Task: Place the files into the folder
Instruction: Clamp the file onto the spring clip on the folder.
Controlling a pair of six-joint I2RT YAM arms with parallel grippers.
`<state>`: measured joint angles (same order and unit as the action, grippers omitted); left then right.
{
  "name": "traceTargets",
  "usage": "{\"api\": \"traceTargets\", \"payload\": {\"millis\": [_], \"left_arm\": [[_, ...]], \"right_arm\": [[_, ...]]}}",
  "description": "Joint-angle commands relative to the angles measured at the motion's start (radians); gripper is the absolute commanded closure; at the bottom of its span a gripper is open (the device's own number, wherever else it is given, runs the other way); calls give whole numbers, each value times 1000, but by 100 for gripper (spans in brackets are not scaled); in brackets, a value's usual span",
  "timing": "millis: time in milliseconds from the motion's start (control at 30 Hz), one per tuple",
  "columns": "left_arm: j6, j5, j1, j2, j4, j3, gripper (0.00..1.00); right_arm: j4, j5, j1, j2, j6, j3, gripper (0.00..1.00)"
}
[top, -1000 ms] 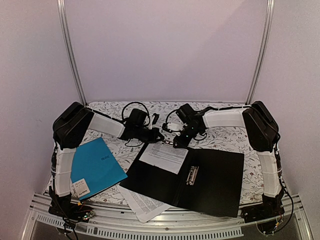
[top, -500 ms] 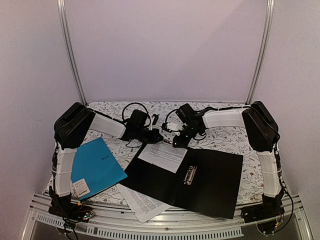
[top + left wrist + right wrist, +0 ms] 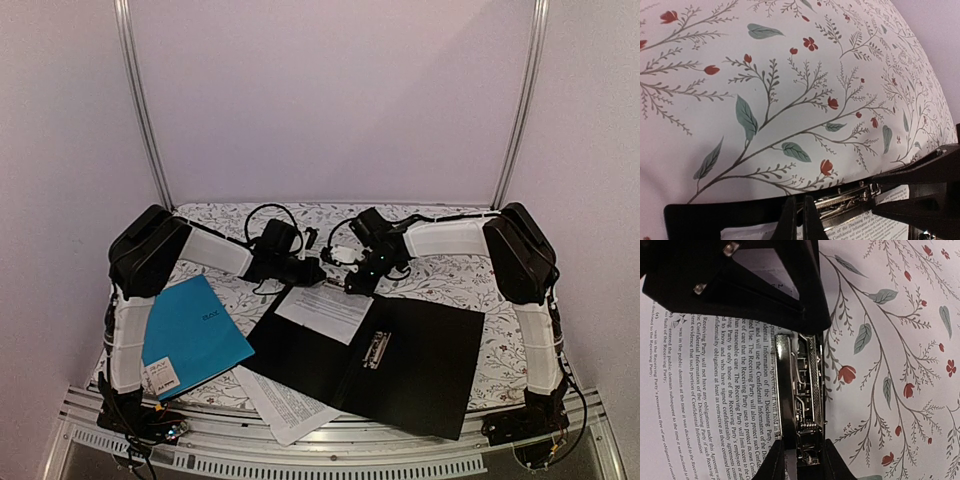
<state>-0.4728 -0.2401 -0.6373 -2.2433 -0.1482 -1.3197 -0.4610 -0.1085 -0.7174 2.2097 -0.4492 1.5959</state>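
Files (image 3: 322,310) look light, floppy; pinch an edge. Right end effector (image 3: 802,462) nips folder (image 3: 430,360)'s twelve-o'clock clip (image 3: 807,390); left end effector (image 3: 800,220) closed, empty.

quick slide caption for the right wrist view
Right gripper pinching the silver clip at the edge of a printed sheet, floral tablecloth alongside.

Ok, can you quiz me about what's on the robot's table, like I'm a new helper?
1. True or false: a printed sheet lies on the open black folder.
2. What colour is the closed folder lying left of it? A red, B teal, C yellow.
3. Fill in: the right end effector has its fingers either side of a silver ____.
Key: 1 true; 2 B; 3 clip.
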Motion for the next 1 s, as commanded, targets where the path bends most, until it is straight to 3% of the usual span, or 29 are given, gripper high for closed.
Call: {"api": "traceTargets", "payload": {"millis": [0,400,767,967], "left_arm": [[42,200,18,-177,477,122,100],[14,210,11,-41,376,206,100],[45,217,13,-47,409,132,100],[46,142,13,-1,386,135,100]], "right_arm": [[-90,61,-8,66,-41,-35,100],[-148,20,-23,76,-91,-17,100],[-154,10,-26,76,-105,-20,100],[-154,13,-25,76,-102,-18,100]]}}
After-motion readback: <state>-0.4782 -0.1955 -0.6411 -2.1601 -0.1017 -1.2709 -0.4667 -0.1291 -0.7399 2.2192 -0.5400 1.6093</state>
